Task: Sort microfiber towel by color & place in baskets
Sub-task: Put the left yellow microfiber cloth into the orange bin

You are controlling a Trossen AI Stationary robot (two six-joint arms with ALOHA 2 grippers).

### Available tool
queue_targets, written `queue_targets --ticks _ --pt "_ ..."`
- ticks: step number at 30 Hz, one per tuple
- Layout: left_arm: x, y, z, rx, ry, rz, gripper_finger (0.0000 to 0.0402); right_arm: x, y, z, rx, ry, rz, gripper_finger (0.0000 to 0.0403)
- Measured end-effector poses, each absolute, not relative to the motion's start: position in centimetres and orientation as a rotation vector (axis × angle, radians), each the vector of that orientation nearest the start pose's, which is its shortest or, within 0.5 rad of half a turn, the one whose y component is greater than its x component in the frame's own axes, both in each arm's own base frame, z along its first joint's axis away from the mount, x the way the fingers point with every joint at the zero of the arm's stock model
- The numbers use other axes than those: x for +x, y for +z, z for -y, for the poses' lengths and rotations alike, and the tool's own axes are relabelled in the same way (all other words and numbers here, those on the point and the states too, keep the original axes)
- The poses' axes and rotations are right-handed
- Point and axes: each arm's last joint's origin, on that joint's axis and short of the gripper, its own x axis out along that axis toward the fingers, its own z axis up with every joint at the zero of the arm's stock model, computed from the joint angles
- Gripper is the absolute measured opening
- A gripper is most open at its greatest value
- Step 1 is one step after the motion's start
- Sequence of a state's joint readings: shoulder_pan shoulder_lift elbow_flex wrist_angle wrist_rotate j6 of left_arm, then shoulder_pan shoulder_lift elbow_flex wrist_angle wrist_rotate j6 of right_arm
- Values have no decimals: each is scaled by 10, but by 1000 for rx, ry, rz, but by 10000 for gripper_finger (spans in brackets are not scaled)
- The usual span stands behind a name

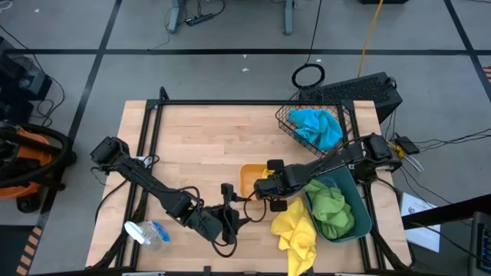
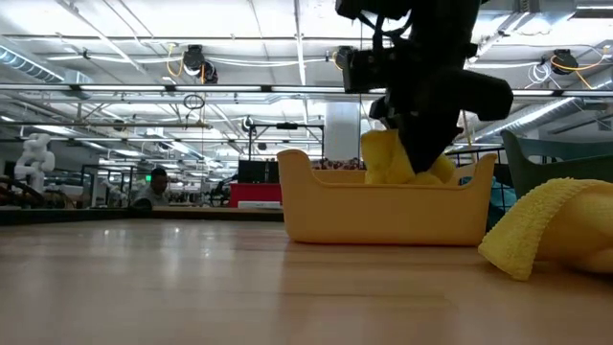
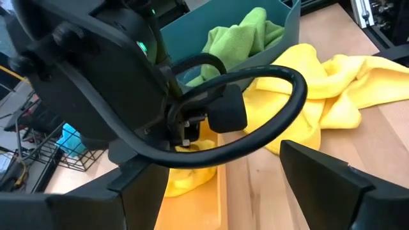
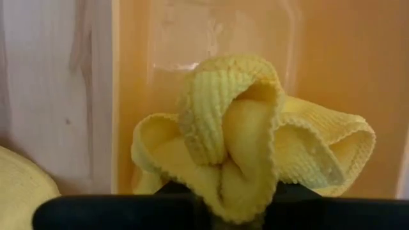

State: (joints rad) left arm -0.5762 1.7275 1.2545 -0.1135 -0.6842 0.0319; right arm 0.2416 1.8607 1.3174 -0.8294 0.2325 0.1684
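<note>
Landmark: the orange bin (image 1: 247, 179), near the table's middle.
Right gripper (image 1: 270, 186): over the orange bin, clenched on a bunched yellow towel (image 4: 249, 137) hanging into the bin.
Left gripper (image 1: 228, 201): just beside the orange bin's near-left corner, fingers spread, nothing between them.
Crowding: a second yellow towel (image 1: 298, 234) lies right of the orange bin, at the table's near edge; the teal bin (image 1: 359, 207) with green towels (image 1: 331, 207) stands beyond it.
Farther: the wire basket (image 1: 287, 119) with a blue towel (image 1: 317, 126), behind and right of the orange bin.
Open room: bare wooden table (image 1: 199, 146) left of and behind the orange bin.
Left edge: a clear plastic item (image 1: 147, 234), well apart from the orange bin.
</note>
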Motion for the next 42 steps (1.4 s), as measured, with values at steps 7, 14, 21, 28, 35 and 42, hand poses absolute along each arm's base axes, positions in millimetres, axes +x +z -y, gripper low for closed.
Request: queue_targets --ticks 7,14,21,28,35,42 --pt "329 255 193 380 89 -485 302 353 167 -80 -196 -107 -1363 43" --pt "329 255 193 377 87 -487 302 357 157 -81 -198 -115 -1364 45" --pt "329 255 194 374 71 -484 302 352 167 -81 -192 -177 -1353 108" --pt "330 255 194 372 71 -482 302 335 185 -80 -231 -209 -1407 208" --pt "329 255 194 373 70 -484 302 318 219 -83 -220 -234 -1331 231" --pt "329 255 194 373 68 -486 302 310 236 -87 -253 -258 -1257 216"
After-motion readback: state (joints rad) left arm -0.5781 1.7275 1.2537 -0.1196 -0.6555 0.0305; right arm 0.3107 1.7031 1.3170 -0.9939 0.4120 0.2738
